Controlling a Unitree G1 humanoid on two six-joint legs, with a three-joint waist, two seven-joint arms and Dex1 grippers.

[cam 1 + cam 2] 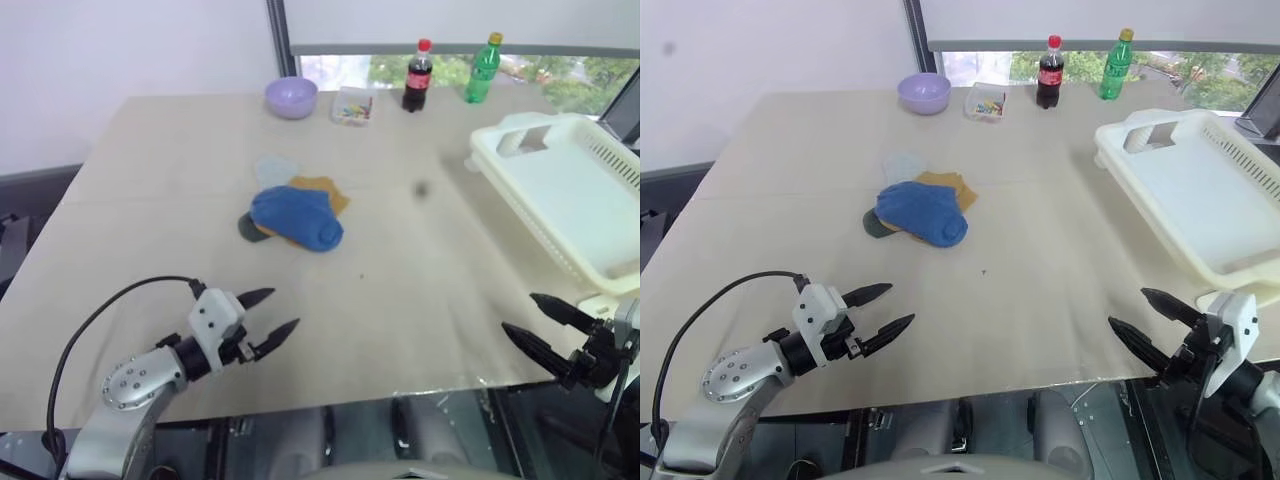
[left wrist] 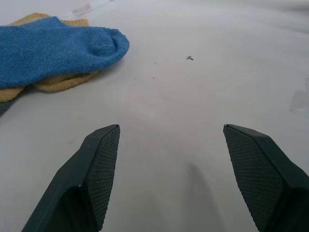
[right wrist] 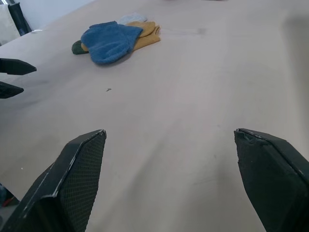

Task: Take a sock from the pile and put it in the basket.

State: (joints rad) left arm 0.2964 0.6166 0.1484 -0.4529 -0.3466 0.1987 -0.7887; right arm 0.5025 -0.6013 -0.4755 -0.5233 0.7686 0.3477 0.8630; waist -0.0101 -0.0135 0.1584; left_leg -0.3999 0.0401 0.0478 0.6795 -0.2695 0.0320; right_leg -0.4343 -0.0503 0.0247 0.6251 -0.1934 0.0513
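The pile [image 1: 295, 213] lies mid-table: a royal blue sock [image 1: 297, 218] on top of a mustard-orange one [image 1: 322, 189], with a pale grey-blue piece [image 1: 274, 170] behind and a dark grey bit [image 1: 247, 228] at its left edge. The white slotted basket [image 1: 566, 192] stands at the table's right side, nothing in it. My left gripper [image 1: 272, 316] hovers open near the front left edge, well short of the pile. Over the front right corner, my right gripper [image 1: 535, 321] stands open, below the basket. The right wrist view shows the pile [image 3: 112, 39] far off beyond the bare tabletop.
A lilac bowl [image 1: 291, 97], a small clear box of coloured bits [image 1: 352, 106], a cola bottle [image 1: 417, 76] and a green bottle [image 1: 482, 68] line the far edge. A beige cloth covers the table [image 1: 400, 290].
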